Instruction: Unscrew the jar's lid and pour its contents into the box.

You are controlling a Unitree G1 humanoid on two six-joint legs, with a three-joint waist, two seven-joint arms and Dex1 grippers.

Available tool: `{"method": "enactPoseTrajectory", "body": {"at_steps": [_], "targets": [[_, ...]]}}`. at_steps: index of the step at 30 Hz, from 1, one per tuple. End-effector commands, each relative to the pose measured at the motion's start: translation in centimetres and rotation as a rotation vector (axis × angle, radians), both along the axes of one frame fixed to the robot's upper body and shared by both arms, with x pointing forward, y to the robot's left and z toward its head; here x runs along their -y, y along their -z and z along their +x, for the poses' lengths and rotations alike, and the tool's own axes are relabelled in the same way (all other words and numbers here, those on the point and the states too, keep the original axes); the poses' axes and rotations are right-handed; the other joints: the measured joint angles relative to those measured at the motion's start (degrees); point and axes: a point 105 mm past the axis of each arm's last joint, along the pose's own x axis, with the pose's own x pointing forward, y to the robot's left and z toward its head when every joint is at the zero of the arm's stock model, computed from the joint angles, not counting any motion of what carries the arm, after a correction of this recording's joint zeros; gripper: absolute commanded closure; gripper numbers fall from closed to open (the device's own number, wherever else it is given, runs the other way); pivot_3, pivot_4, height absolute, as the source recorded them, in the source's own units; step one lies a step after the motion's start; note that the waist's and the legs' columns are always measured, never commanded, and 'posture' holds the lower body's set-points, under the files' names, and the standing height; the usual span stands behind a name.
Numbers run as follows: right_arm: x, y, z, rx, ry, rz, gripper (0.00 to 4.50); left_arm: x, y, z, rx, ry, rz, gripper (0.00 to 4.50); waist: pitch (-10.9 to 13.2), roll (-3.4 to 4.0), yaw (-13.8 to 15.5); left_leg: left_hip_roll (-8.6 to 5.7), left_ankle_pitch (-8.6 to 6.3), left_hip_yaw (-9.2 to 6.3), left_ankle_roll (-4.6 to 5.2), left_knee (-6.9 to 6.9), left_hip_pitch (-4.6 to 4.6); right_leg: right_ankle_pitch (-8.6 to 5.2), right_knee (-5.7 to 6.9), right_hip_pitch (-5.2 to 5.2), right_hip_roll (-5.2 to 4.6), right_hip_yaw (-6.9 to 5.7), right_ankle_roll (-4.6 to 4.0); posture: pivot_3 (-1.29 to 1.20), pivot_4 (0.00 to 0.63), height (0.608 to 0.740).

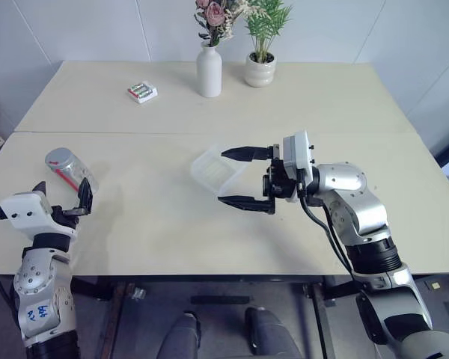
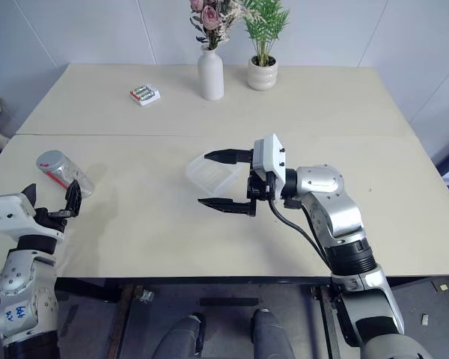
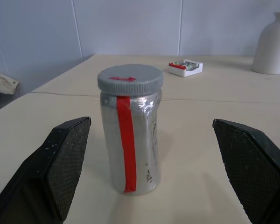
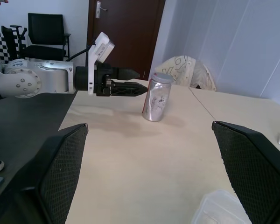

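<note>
Just short of the jar [image 1: 69,169], the left gripper [image 1: 61,197] gapes wide; closing off-centre could topple it. Beside the box [image 1: 217,170], the right gripper [image 1: 244,176] hangs open, empty.

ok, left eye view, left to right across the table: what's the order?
left tool → jar → battery pack → vase → right tool → plant pot
</note>
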Motion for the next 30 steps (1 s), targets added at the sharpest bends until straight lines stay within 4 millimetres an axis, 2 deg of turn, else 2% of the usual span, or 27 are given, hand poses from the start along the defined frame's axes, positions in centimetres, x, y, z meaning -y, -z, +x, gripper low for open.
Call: {"method": "enactPoseTrajectory", "body": {"at_steps": [1, 7, 18, 30], "targets": [[-0.2, -1.1, -0.4, 0.052, -0.003, 0.03, 0.0, -1.0, -1.3, 0.5, 0.024, -0.011, 0.031, 0.04, 0.0, 0.0, 0.12, 0.06, 0.0, -0.01, -0.01, 0.0, 0.0, 0.0, 0.04, -0.02, 0.05, -0.02, -0.04, 0.0, 0.15, 0.74], [-0.1, -1.1, -0.3, 0.051, 0.015, 0.038, 0.0, -1.3, -1.4, 0.9, 0.017, 0.006, 0.031, 0.04, 0.0, 0.0, 0.12, 0.17, -0.01, 0.01, -0.04, 0.01, 0.0, 0.03, 0.03, -0.02, 0.13, -0.02, -0.13, 0.0, 0.15, 0.74], [0.1, -1.0, -0.2, 0.043, 0.058, 0.062, 0.0, -3.8, -1.6, 2.8, -0.047, 0.045, 0.05, 0.04, 0.0, 0.0, 0.17, 0.19, 0.0, 0.0, -0.07, 0.01, 0.01, 0.05, 0.04, -0.03, 0.15, -0.03, -0.18, 0.0, 0.15, 0.74], [0.1, -0.9, -0.5, 0.039, 0.086, 0.08, 0.0, -3.5, -1.8, 5.2, -0.056, 0.095, 0.055, 0.04, 0.0, 0.0, 0.19, 0.23, -0.01, -0.01, -0.09, -0.02, -0.01, 0.05, 0.07, -0.09, 0.16, -0.03, -0.18, 0.0, 0.15, 0.74]]}}
